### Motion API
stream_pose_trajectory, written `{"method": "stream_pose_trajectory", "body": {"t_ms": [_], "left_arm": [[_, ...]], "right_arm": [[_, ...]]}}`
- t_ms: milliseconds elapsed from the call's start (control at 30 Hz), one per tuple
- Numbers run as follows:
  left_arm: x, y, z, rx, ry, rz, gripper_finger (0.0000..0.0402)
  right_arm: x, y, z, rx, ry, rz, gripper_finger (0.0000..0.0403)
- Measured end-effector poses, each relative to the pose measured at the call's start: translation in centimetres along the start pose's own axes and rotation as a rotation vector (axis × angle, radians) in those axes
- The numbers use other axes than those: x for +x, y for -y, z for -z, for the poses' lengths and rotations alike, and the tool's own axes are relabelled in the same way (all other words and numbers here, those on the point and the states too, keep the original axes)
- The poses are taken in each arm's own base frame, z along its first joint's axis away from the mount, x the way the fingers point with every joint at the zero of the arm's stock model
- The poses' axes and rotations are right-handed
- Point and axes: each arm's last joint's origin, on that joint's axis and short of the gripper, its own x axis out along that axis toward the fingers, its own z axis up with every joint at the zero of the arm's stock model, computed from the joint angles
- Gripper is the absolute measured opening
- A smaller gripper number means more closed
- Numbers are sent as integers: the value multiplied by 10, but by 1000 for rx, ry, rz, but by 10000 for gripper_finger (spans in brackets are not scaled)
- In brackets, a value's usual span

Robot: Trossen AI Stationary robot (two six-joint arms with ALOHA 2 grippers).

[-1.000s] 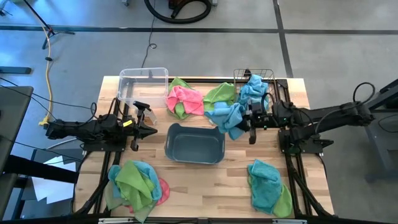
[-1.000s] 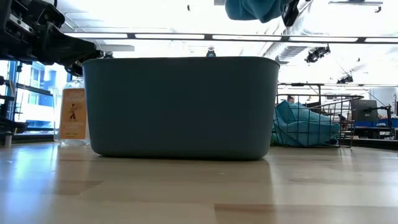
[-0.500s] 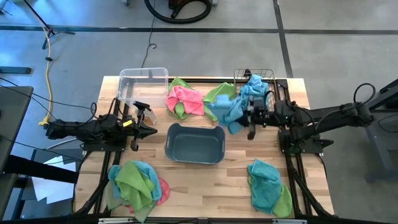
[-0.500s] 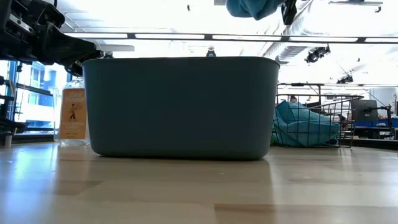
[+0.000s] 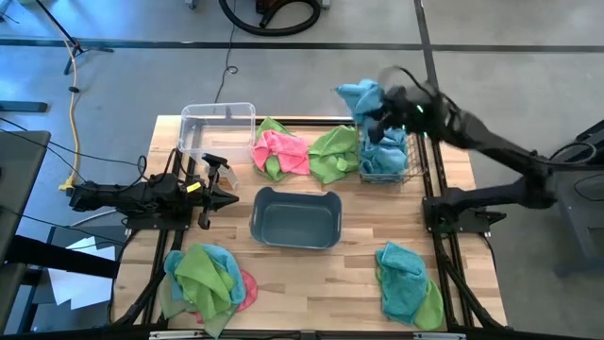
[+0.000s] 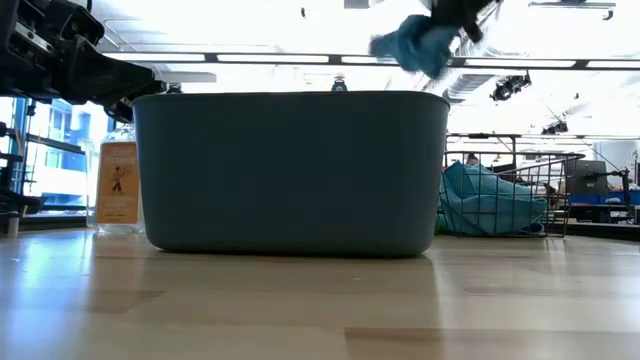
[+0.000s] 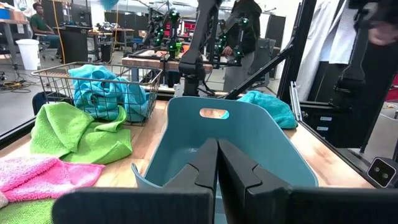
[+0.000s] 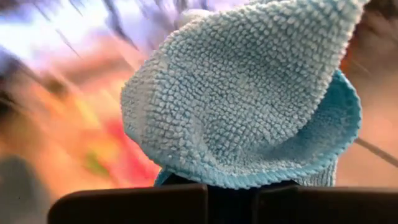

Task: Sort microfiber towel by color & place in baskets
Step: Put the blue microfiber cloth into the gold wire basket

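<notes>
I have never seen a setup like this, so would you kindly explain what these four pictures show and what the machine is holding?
These are four cameras on one robot with two dark arms at a wooden table. One camera looks straight down, one sits at table height, and one rides on each wrist.

The right pincer is shut on a blue towel, lifted near the dark wire basket, which already holds blue towels; the right wrist picture shows that towel close up. The left pincer is shut, holds nothing, and waits beside the grey-blue tub, which looks empty from above.

A clear bin stands at the back left. Pink and green towels lie between bin and basket, and two more mixed piles sit at the front corners. The left wrist picture also shows people in the room behind.
</notes>
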Motion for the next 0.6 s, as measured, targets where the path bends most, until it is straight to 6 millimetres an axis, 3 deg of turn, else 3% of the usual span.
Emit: {"method": "stream_pose_trajectory", "body": {"t_ms": [100, 300, 600], "left_arm": [[0, 0, 0, 0, 0, 0, 0], [0, 0, 0, 0, 0, 0, 0], [0, 0, 0, 0, 0, 0, 0]], "right_arm": [[19, 25, 4, -34, -235, 110, 8], [61, 64, 35, -32, -598, 190, 8], [131, 74, 70, -16, -832, 93, 8]]}}
